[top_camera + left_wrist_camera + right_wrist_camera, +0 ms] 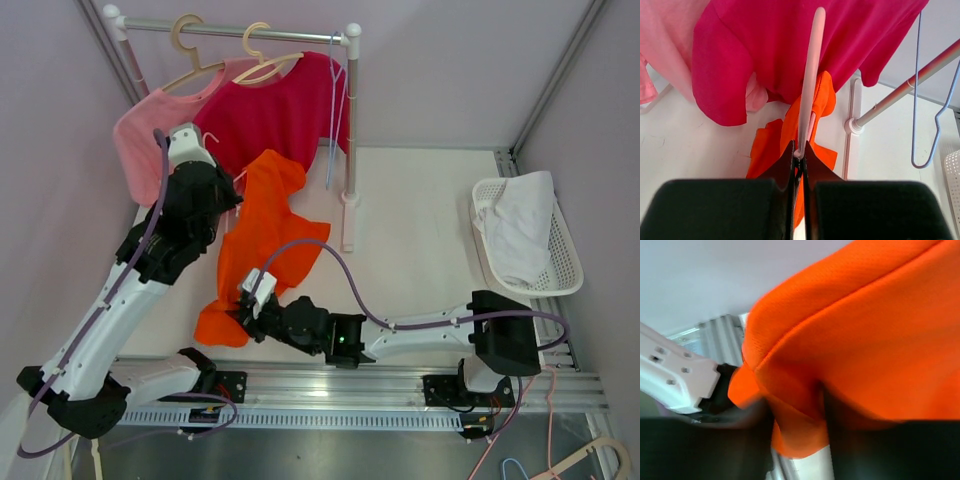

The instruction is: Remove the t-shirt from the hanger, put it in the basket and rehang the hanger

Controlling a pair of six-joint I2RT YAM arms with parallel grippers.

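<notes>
Here, the left gripper (235,188) is clamping its fingers (785,165) tight on one arm of a pale pink hanger (810,75). The bar is running straight up from the pinch. The orange t-shirt (817,105) is draping around that hanger just beyond the fingertips.

The right gripper (240,315) is reaching into the lower end of the same shirt. In the right wrist view a fold of orange cloth (865,340) is filling the gap between its two dark fingers (855,440). They are blurred, so whether they are clenching the fold or only bracketing it cannot be told.

The orange t-shirt (265,230) is hanging off the pale pink hanger, in front of the white clothes rail (235,32) and towards the arms. It is stretching from the left gripper down to the right one, over the white counter (420,230).

On the rail itself, a magenta t-shirt (280,115) and a light pink t-shirt (140,140) are hanging side by side on cream hangers (262,50), directly behind the orange one. A thin blue wire hanger (333,110) is dangling at the rail's right end, beside its upright post.

Well to the right of the rail, a white slatted basket (560,270) is sitting at the counter's edge, holding a crumpled white cloth (520,225).
</notes>
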